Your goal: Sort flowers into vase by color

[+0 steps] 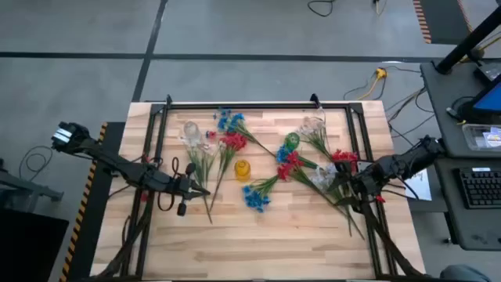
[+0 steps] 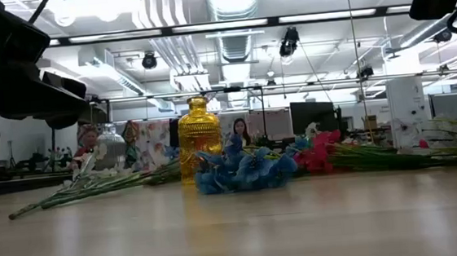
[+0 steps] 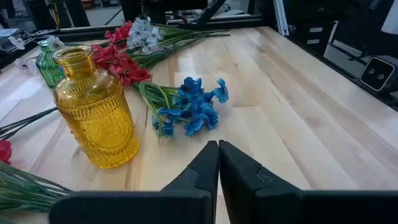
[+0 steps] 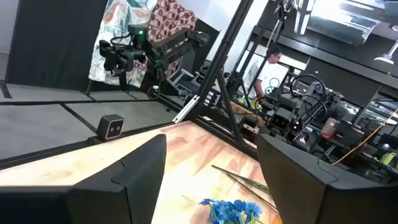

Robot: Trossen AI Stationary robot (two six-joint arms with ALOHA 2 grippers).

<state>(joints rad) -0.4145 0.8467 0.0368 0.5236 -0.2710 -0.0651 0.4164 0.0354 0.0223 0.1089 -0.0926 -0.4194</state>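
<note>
Sprigs lie flat across the table. One blue sprig (image 1: 256, 196) (image 3: 193, 106) (image 2: 240, 169) lies near the yellow vase (image 1: 242, 169) (image 3: 96, 112) (image 2: 200, 138), and another blue one (image 1: 229, 120) lies by the far edge. Red sprigs (image 1: 233, 141) (image 1: 288, 167) and white ones (image 1: 322, 176) lie among them. A green vase (image 1: 292, 141) (image 3: 46, 62) stands right of centre. My left gripper (image 1: 200, 190) (image 3: 217, 158) is shut and empty, left of the yellow vase. My right gripper (image 1: 344, 188) (image 4: 211, 180) hangs open over stems at the right, holding nothing.
One clear glass vase stands near the far edge; it shows in the low view (image 2: 109, 150). Long green stems (image 2: 94, 188) trail over the left part of the table. A black frame (image 1: 235, 106) borders the tabletop. Bare wood (image 1: 258, 243) lies toward the near edge.
</note>
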